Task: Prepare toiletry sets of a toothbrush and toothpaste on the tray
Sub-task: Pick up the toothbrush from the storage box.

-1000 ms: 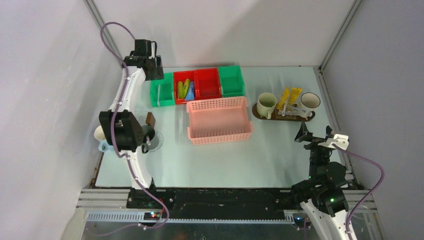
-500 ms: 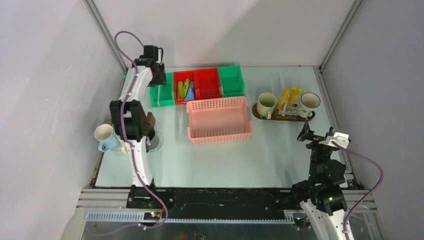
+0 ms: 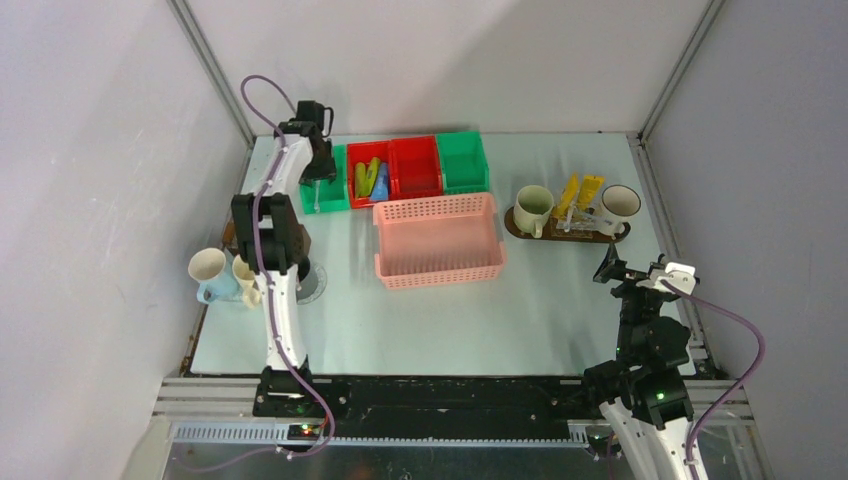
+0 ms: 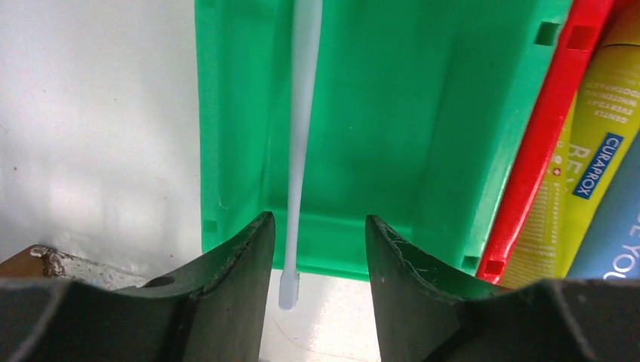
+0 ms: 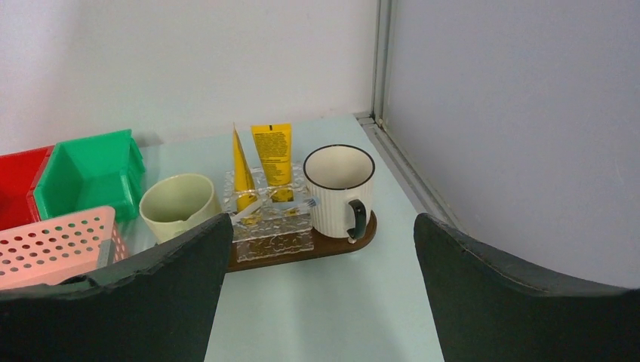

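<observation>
My left gripper (image 3: 322,168) hangs over the left green bin (image 3: 336,196), open about halfway. A thin white toothbrush (image 4: 302,128) lies in that bin (image 4: 377,113), and its end sticks out over the near rim between my fingers (image 4: 317,220), close to the left one, with a gap on both sides. The dark oval tray (image 3: 520,232) carries a cream mug (image 3: 532,208), a white mug (image 3: 620,203) and two yellow tubes (image 3: 578,192). My right gripper (image 3: 630,272) stands wide open and empty, facing the tray (image 5: 332,245) from a short way off.
A red bin (image 3: 368,178) beside the green one holds yellow, green and blue tubes (image 4: 596,151). A pink lattice basket (image 3: 438,240) sits mid-table. Two mugs (image 3: 208,272) and a clear disc (image 3: 310,285) stand at the left edge. A clear patterned holder (image 5: 272,226) sits on the tray.
The left arm has swung its gripper nearer and down over the green bin, and its jaws have narrowed around the toothbrush end. The right arm has barely shifted.
</observation>
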`<state>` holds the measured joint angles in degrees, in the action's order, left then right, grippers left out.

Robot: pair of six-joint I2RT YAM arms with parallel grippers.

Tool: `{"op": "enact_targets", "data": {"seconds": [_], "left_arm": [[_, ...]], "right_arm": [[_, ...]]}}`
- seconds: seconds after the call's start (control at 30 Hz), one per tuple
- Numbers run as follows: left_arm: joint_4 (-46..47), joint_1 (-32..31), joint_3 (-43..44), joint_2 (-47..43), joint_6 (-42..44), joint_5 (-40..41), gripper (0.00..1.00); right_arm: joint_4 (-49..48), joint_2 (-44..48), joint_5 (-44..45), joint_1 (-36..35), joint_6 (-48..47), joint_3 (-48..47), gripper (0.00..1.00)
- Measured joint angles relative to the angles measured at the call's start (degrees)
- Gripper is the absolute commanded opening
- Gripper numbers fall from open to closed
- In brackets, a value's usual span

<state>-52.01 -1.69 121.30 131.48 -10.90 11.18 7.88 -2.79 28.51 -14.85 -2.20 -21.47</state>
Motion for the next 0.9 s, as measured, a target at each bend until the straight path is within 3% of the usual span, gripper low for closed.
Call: {"op": "enact_targets", "data": {"seconds": [0.3, 0.73, 0.9], "left_arm": [[0.02, 0.87, 0.24, 3.06, -1.81, 0.26, 0.54], [1.11, 3.52, 0.50, 6.21, -4.20, -6.47, 0.41], [2.58, 4.48, 1.01, 6.21, -5.73, -8.74, 0.42]], "right_arm": [[0.17, -0.33, 0.00, 0.04, 0.00, 0.00, 0.92], [0.31, -1.20, -0.07, 0.11, 0.00, 0.00, 0.92], [0.39, -1.38, -0.09, 0.11, 0.00, 0.00, 0.92]]}}
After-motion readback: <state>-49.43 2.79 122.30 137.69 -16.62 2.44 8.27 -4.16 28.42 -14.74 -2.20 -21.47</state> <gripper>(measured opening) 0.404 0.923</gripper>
